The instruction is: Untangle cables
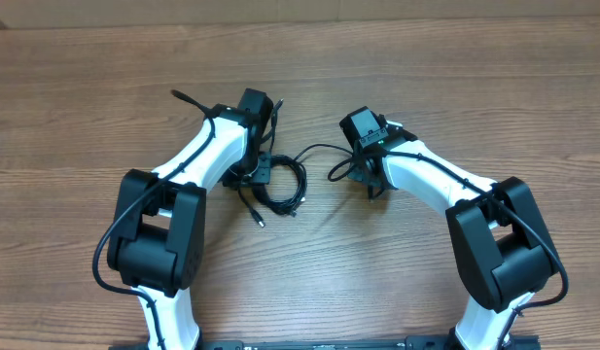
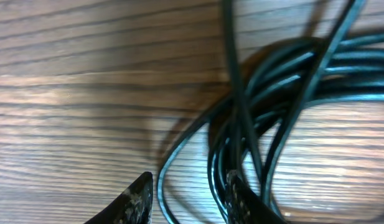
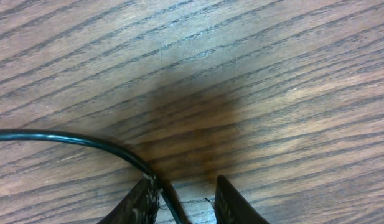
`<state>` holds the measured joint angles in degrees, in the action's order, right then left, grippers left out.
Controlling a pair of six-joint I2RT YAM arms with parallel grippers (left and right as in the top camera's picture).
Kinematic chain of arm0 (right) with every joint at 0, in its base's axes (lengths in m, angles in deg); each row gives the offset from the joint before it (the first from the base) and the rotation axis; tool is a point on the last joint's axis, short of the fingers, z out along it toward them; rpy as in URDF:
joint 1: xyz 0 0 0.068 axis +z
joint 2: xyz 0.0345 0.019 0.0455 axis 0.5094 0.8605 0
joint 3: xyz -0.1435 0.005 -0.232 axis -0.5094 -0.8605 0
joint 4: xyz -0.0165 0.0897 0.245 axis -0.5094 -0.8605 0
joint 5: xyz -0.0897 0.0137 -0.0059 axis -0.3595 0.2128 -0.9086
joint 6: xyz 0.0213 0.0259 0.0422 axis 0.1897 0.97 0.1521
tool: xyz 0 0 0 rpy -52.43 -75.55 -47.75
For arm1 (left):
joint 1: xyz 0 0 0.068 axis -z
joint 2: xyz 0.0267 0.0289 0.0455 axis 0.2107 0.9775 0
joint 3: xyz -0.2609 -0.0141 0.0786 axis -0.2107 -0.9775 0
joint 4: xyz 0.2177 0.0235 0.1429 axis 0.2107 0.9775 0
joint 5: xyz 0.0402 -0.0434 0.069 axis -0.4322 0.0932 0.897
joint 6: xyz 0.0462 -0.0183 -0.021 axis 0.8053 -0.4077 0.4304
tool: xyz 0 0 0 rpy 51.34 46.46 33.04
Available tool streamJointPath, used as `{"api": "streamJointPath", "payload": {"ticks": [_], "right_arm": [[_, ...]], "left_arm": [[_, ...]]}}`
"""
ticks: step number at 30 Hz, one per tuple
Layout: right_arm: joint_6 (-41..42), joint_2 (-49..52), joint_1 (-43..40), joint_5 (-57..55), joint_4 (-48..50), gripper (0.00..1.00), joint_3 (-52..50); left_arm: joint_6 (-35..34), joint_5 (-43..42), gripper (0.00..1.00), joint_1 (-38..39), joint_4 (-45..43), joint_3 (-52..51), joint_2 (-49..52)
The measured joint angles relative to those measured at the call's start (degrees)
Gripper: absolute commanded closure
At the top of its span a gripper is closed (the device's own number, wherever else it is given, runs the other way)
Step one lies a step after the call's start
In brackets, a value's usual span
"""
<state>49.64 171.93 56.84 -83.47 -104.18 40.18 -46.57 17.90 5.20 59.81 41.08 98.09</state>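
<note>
Jaws apart on left gripper [image 2: 188, 198] and right gripper [image 3: 187, 200], straddling strands of thin black flexible cables [image 2: 272, 78], unclamped. Looks light, limp, snag-prone; suits pinching near loose plug end [image 1: 261, 222].

Black cables [image 1: 280, 185] with a bluish sheen, mid-frame on a table [image 1: 86, 78] of brown wood grain streaked with darker lines. White shells and black joints on the left arm [image 1: 194, 156] and right arm [image 1: 426, 175]. Black left fingers [image 2: 137, 200], flecked pale, at bottom edge.
</note>
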Motion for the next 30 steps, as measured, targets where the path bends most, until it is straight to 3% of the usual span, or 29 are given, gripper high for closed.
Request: {"api": "streamJointPath", "payload": {"ticks": [3, 9, 14, 21, 30], "right_arm": [[-0.02, 0.0, 0.0, 0.0, 0.0, 0.71, 0.02], [-0.33, 0.0, 0.0, 1.99, 0.55, 0.61, 0.0], [-5.9, 0.0, -0.35, 14.14, 4.42, 0.51, 0.0], [-13.11, 0.0, -0.35, 36.13, 7.28, 0.5, 0.02], [-12.94, 0.0, -0.28, 44.13, 8.15, 0.49, 0.02]], "left_arm": [[-0.2, 0.61, 0.62, -1.64, 0.59, 0.0, 0.0], [-0.2, 0.07, 0.62, -5.6, 1.22, -0.04, 0.0], [1.44, -7.41, 0.62, -7.48, 0.46, -0.07, 0.02], [5.05, -18.62, 0.69, -7.21, -0.31, -0.07, 0.02], [6.14, -22.99, 0.75, -6.47, -1.36, -0.07, 0.02]]}}
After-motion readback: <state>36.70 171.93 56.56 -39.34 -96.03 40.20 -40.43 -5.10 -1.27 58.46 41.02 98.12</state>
